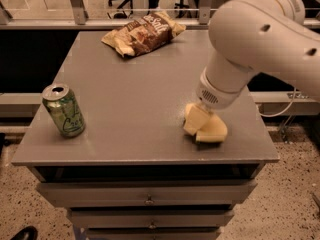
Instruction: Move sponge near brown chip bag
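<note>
1. One hand (202,123) is down at the front right of the bench (135,99), right on the pale yellow sponge (214,132). Whether it is apart, together or clamped on the sponge I cannot tell, because the thick white arm (260,39) covers it from above.
2. The sponge is near the bench's front edge, partly tucked under the hand.
3. The brown chip bag (144,33) lies at the far edge, well apart from the sponge. By my reckoning the whole carry across is left to do.
4. A green can (63,110) stands upright at front left, away from that route.
5. Hard to make out: where the hand ends and the sponge begins, and whether the sponge rests flat or is tipped up.
</note>
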`<move>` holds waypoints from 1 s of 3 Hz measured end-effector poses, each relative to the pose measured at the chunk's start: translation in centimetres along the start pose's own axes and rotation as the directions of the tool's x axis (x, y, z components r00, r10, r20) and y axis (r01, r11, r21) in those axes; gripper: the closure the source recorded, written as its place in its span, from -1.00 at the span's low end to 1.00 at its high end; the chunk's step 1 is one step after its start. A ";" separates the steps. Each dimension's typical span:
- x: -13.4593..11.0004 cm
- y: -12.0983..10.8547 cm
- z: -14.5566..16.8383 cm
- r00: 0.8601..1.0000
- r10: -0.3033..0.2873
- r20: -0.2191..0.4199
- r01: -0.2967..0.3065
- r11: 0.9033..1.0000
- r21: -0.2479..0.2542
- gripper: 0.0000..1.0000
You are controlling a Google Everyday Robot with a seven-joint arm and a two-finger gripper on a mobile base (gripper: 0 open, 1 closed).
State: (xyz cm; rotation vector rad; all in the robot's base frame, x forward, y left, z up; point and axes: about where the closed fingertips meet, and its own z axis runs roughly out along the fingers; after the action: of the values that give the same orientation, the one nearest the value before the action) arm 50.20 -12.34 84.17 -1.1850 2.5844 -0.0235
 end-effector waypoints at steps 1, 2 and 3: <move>-4.1 -2.8 -2.6 0.997 -0.034 0.074 0.030 0.998 0.056 1.00; -4.1 -2.7 -2.6 0.996 -0.026 0.083 0.021 0.998 0.058 1.00; -4.3 -2.4 -1.6 0.995 0.002 0.104 -0.009 0.998 0.064 1.00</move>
State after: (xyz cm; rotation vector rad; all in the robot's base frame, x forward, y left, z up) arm 54.15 -10.86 87.19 -1.1260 2.4775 -0.0422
